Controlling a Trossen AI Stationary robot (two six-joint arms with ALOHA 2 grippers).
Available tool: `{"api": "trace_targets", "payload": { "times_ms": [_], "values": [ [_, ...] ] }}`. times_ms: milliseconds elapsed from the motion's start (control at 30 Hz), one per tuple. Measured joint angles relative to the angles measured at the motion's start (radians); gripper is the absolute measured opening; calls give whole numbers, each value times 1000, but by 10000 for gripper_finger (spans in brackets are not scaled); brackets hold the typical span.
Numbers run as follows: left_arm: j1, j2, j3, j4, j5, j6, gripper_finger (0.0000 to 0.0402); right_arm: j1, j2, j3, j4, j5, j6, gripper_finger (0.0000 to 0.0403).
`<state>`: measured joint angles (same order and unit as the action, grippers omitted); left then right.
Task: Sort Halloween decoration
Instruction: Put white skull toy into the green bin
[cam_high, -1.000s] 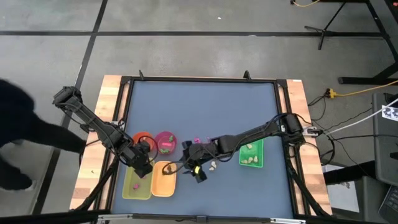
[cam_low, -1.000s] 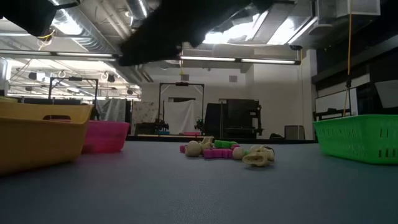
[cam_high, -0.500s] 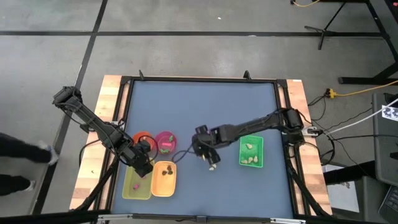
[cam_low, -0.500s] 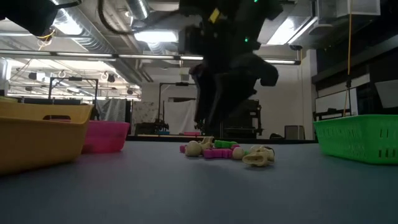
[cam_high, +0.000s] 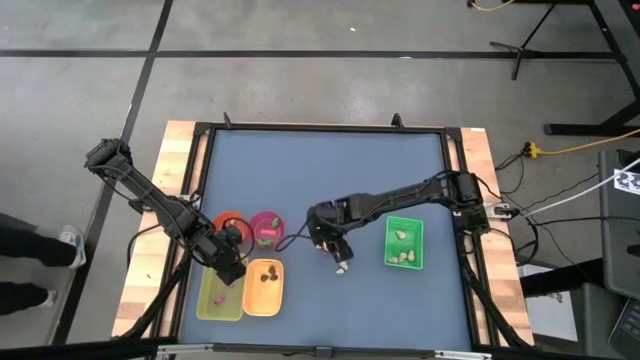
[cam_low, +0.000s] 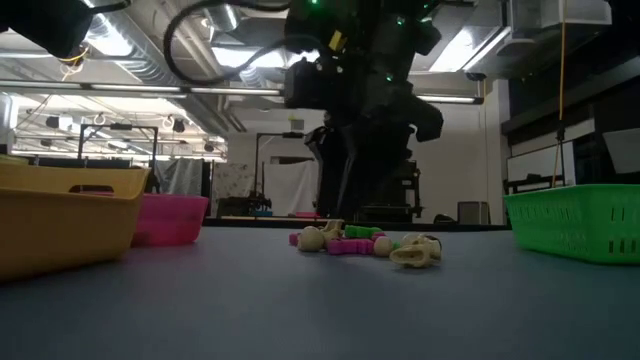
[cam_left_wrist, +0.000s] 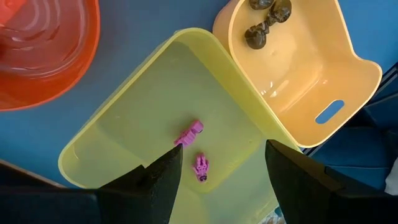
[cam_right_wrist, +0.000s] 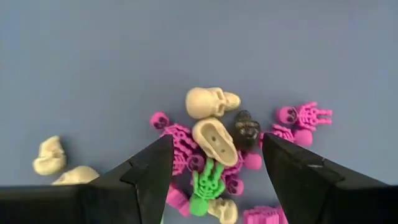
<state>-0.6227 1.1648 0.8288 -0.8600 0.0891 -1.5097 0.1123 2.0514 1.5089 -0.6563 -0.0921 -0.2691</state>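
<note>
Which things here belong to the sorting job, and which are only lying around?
Job:
- trinket pile
- yellow tray
- orange tray
- green basket
- pink bowl
- orange bowl
- right pincer, open above the pile

Lying around:
- floor cables

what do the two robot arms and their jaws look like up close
Both arms are dark, slim and jointed, with black cables looping off them. The left gripper and right gripper each end in two matte black, wedge-shaped jaws. The low view shows small green lights on the right arm.
</note>
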Motion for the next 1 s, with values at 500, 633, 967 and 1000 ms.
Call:
{"api": "trace_targets", "payload": {
  "times_ms": [500, 633, 967, 1000],
  "values": [
    [0, 0, 0, 1, -2, 1, 212, 0, 28, 1, 8, 74, 133, 243],
    [0, 0, 0, 1, -2, 1, 212, 6, 48, 2, 11, 74, 143, 243],
    [0, 0, 0, 5, -2, 1, 212, 19, 60, 3, 32, 94, 172, 226],
    [0, 0, 0, 5, -2, 1, 212, 19, 60, 3, 31, 96, 172, 217]
  ]
}}
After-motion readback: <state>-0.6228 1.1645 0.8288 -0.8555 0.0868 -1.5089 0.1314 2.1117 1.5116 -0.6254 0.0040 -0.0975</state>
